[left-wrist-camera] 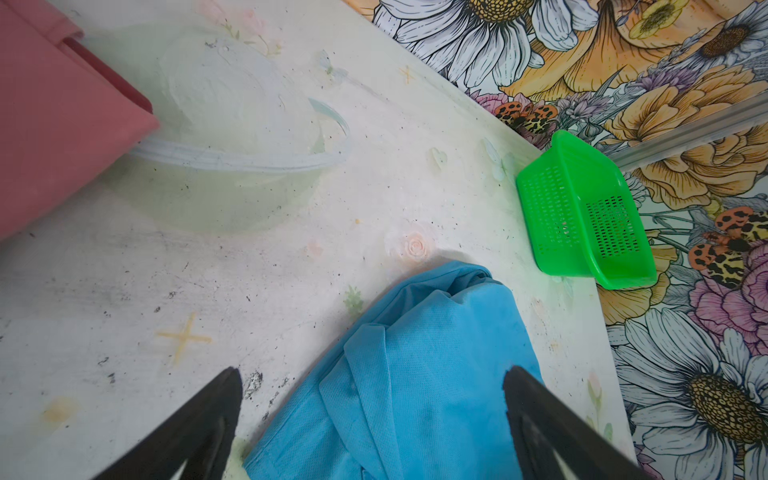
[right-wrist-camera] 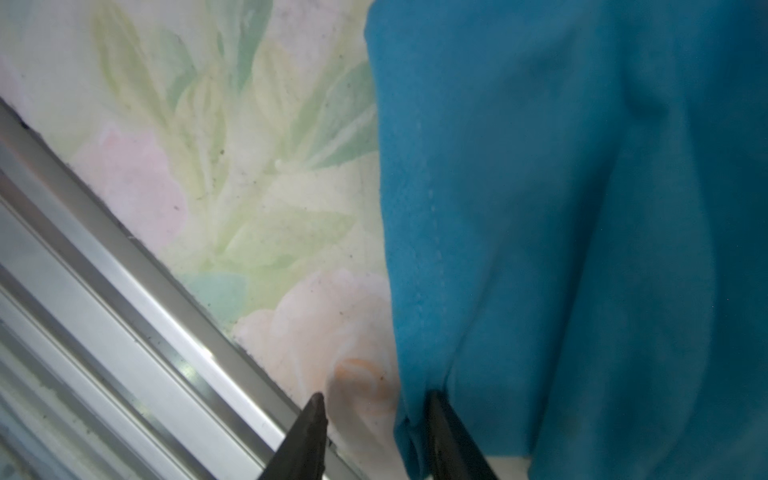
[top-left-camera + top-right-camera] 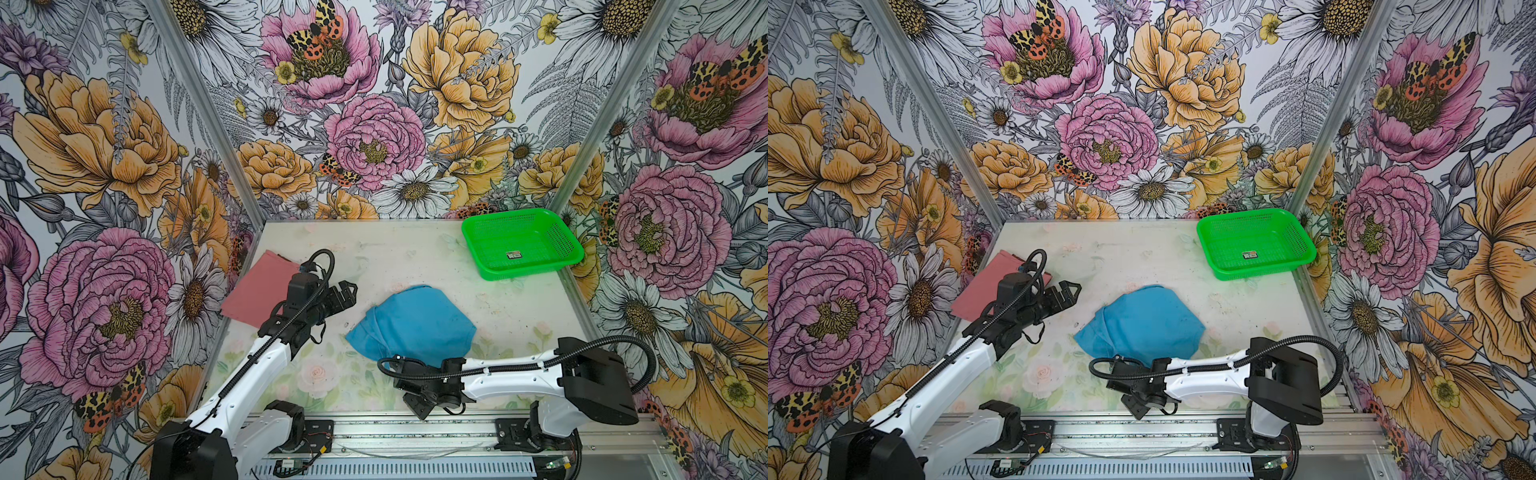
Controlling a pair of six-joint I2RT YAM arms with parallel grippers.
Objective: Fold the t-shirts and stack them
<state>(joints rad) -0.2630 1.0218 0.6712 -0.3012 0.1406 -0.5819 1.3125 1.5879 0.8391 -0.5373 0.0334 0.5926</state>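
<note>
Only one illegible label [image 3: 513, 254], inside basket [image 3: 523, 269]

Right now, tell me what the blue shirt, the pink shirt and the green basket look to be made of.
Blue shirt: soft knit fabric, matte; a fine pitted weave and limp creases show.
Pink shirt: probably similar cloth, matte and smoother; it lies folded with soft edges.
Green basket: rigid moulded plastic, slightly glossy; its walls are pierced with rows of holes.

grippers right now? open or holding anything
left gripper: wide open, empty
right gripper: partly open around the blue shirt edge, not clamped
</note>
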